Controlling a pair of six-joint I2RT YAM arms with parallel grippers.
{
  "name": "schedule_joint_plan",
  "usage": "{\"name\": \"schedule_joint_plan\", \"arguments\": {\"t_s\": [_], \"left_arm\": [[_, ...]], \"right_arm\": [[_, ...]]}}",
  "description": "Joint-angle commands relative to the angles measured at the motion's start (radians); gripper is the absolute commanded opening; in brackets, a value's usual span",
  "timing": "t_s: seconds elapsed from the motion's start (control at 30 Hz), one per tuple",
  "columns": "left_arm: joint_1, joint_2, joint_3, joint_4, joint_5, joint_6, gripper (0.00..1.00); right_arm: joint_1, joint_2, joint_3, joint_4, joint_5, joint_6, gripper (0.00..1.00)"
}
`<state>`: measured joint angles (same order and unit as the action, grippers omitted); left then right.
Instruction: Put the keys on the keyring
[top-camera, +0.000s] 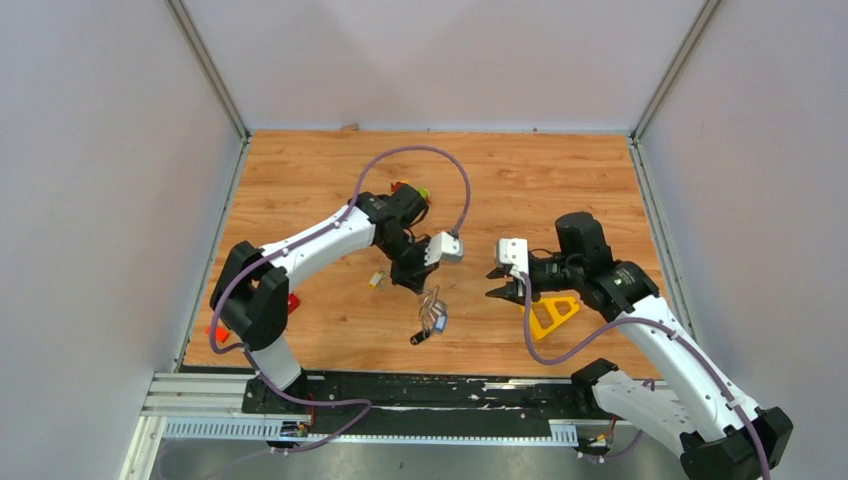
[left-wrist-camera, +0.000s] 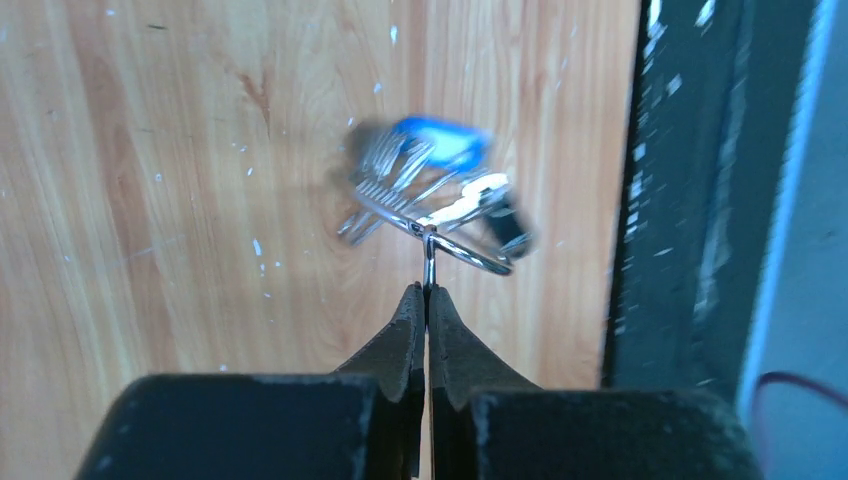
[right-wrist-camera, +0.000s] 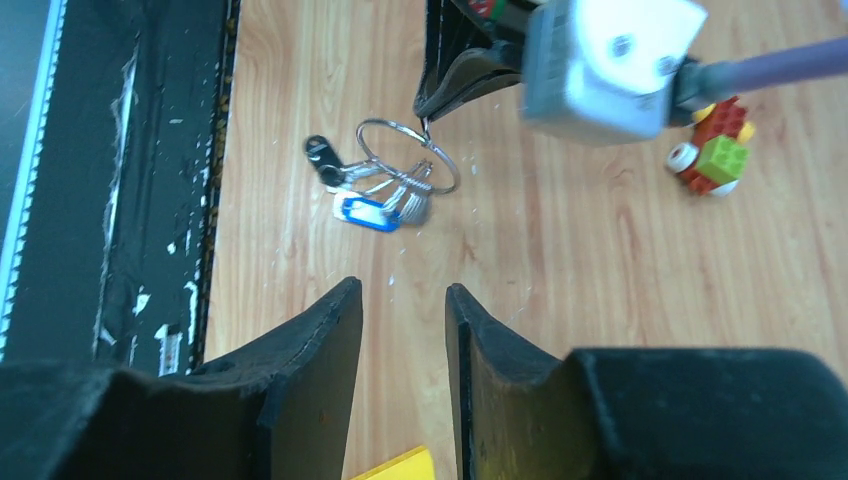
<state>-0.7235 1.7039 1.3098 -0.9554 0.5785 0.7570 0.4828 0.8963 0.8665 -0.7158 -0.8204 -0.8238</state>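
My left gripper is shut on the thin silver keyring and holds it by its wire well above the wood. Several keys hang on the ring in a bunch, among them one with a blue tag and one with a black head. In the right wrist view the keyring tilts from the left fingers, with the blue-tagged key and the black-headed key under it. A key with a pale yellow tag lies loose beside the left arm. My right gripper is open and empty, to the right of the ring.
A yellow plastic triangle lies under the right wrist. A red-green-yellow toy car stands behind the left arm. Small red pieces lie near the left arm's base. The black rail runs along the near table edge.
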Motion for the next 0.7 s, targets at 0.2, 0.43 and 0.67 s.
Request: {"name": "schedule_joint_plan", "arguments": {"t_s": [0.2,0.43,0.67], "left_arm": [[0.044,-0.057,0.13,0.03,0.223,-0.677,0.0],[0.045,-0.048,0.132,0.245,0.377,-1.036,0.0],[0.045,-0.029,0.088,0.56,0.426,-1.409,0.0]], "right_arm": [[-0.003,0.079,0.105,0.173,-0.075,0.038,0.41],[0.011,0.146,0.146,0.216,-0.086,0.042,0.41],[0.088,0.126,0.176,0.14,0.016,-0.034,0.44]]}}
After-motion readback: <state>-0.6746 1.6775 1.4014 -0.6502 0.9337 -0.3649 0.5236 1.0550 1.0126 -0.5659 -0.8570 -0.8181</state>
